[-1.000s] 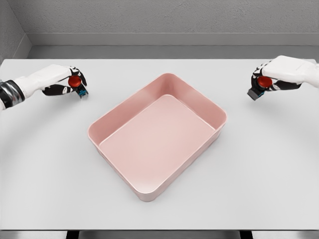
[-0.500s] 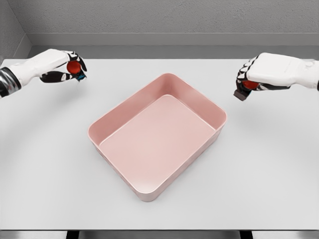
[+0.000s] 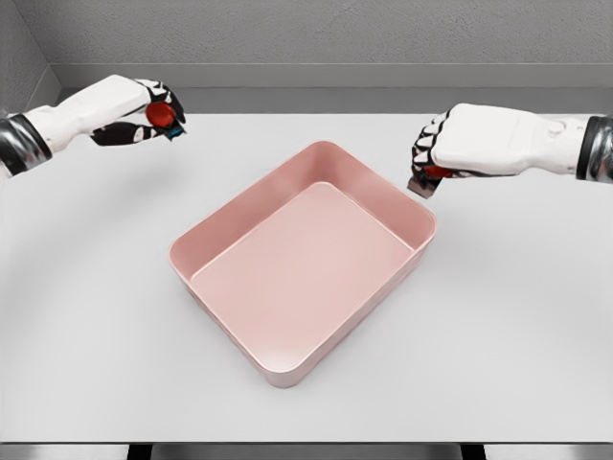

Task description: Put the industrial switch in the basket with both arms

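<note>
Both hands are carrying at this moment, so the step in hand is the transport toward the basket [image 3: 302, 259], not the grasp and not yet the release.

The left hand [image 3: 144, 107] is raised above the far left part of the desk [image 3: 86, 316]. Its fingers are closed around a switch with a red button [image 3: 160, 114], which shows at the front of the hand, toward the basket. From this hand the basket lies to the right and nearer to the camera, well apart.

The right hand [image 3: 450, 144] is also clamped on its own switch [image 3: 428, 177]. Only a bit of red and a dark body can be seen below the curled fingers, so I cannot tell how the piece is oriented. This hand is much closer to the goal: the far right corner of the basket's rim is just beside it, a little below and to its left.

The basket is pink, rectangular, turned at an angle on the desk, and nothing lies inside it.

I judge that the next move calls for different things on each side. The right hand needs only a short travel to its left, over the rim, before it opens. The left hand must cross a longer way to its right and stay high enough to pass the wall. Each hand should open only when its switch is clearly over the floor of the basket, otherwise the piece may strike the rim and fall on the desk.
</note>
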